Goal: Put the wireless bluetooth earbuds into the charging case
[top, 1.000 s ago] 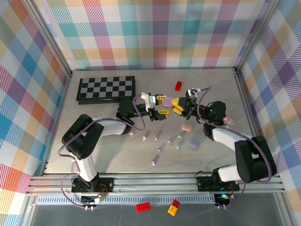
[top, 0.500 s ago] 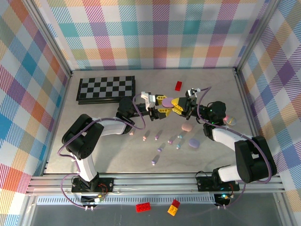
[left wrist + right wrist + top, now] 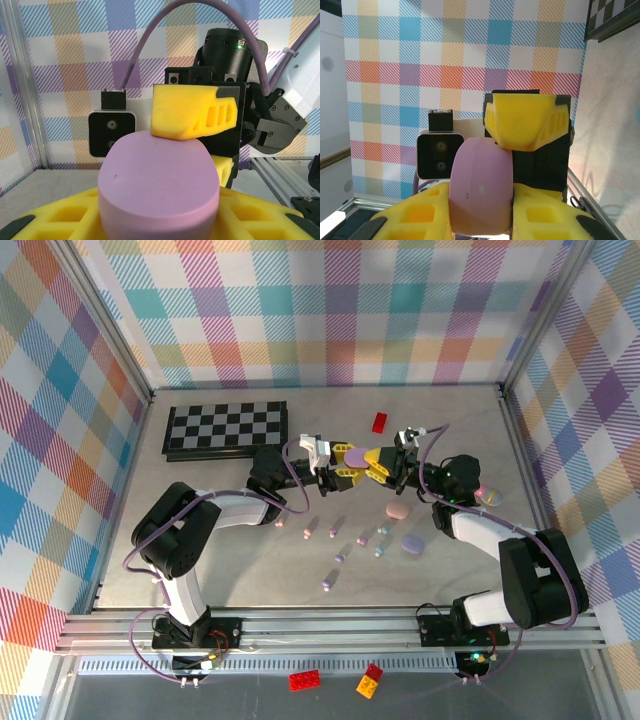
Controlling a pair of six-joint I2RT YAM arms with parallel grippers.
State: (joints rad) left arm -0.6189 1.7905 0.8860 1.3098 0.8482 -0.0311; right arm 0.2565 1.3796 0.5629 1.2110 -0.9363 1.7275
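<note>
L gripper (image 3: 160, 220) narrowed round purple case (image 3: 159, 175) in R gripper (image 3: 481, 215).

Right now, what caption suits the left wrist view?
Right end effector grips a purple charging case lying between the left end effector's fingers.

case (image 3: 355, 455): mid-table, betw. L gripper (image 3: 340, 472) & R gripper (image 3: 377, 462)
buds (image 3: 345, 540): on table, in front of case
spare cases (image 3: 412, 544): right of buds
board (image 3: 227, 428): back left
brick (image 3: 380, 421): behind case, right of board
</note>
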